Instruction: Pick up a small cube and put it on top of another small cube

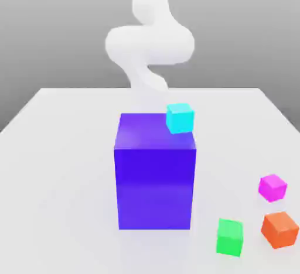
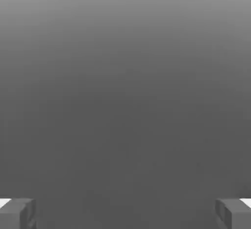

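Observation:
Four small cubes show in the exterior view. A cyan cube [image 1: 180, 117] sits at the upper right corner of a tall purple block [image 1: 154, 173]; I cannot tell whether it rests on the block or lies behind it. A magenta cube [image 1: 272, 187], an orange cube [image 1: 280, 229] and a green cube [image 1: 229, 236] lie apart from each other on the table at the front right. My white arm [image 1: 149, 44] rises behind the purple block. In the hand view my gripper [image 2: 125, 214] is open, its fingertips [image 2: 17, 213] wide apart with nothing between them, facing plain grey background.
The tall purple block stands in the middle of the white table [image 1: 58, 167] and hides what is right behind it. The table's edges run along the exterior view's left and right sides.

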### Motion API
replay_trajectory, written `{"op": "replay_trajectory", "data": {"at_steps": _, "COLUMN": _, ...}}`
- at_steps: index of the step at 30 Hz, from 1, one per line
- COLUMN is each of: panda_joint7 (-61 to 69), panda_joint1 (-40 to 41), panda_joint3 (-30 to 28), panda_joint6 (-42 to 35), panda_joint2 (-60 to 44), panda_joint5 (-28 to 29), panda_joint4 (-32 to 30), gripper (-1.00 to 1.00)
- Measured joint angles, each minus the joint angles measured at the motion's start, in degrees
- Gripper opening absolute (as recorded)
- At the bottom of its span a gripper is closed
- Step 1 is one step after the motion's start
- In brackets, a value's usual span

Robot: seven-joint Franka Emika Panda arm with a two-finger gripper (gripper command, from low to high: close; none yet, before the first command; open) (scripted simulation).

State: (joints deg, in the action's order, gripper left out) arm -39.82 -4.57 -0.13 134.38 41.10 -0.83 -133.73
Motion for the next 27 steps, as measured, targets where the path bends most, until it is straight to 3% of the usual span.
{"op": "replay_trajectory", "data": {"at_steps": 9, "panda_joint7": 21.9, "panda_joint1": -15.7, "panda_joint3": 1.0, "panda_joint6": 9.4, "panda_joint2": -17.2, "panda_joint5": -3.0, "panda_joint4": -7.0, "gripper": 0.0}}
{"op": "replay_trajectory", "data": {"at_steps": 17, "panda_joint7": 40.0, "panda_joint1": -26.4, "panda_joint3": 5.4, "panda_joint6": 17.6, "panda_joint2": -32.2, "panda_joint5": -4.2, "panda_joint4": -13.2, "gripper": 0.0}}
{"op": "replay_trajectory", "data": {"at_steps": 22, "panda_joint7": 48.5, "panda_joint1": -33.0, "panda_joint3": 8.8, "panda_joint6": 22.9, "panda_joint2": -41.6, "panda_joint5": -1.1, "panda_joint4": -17.1, "gripper": 0.0}}
{"op": "replay_trajectory", "data": {"at_steps": 27, "panda_joint7": 50.9, "panda_joint1": -37.0, "panda_joint3": 8.5, "panda_joint6": 28.9, "panda_joint2": -51.4, "panda_joint5": 6.1, "panda_joint4": -19.1, "gripper": 0.0}}
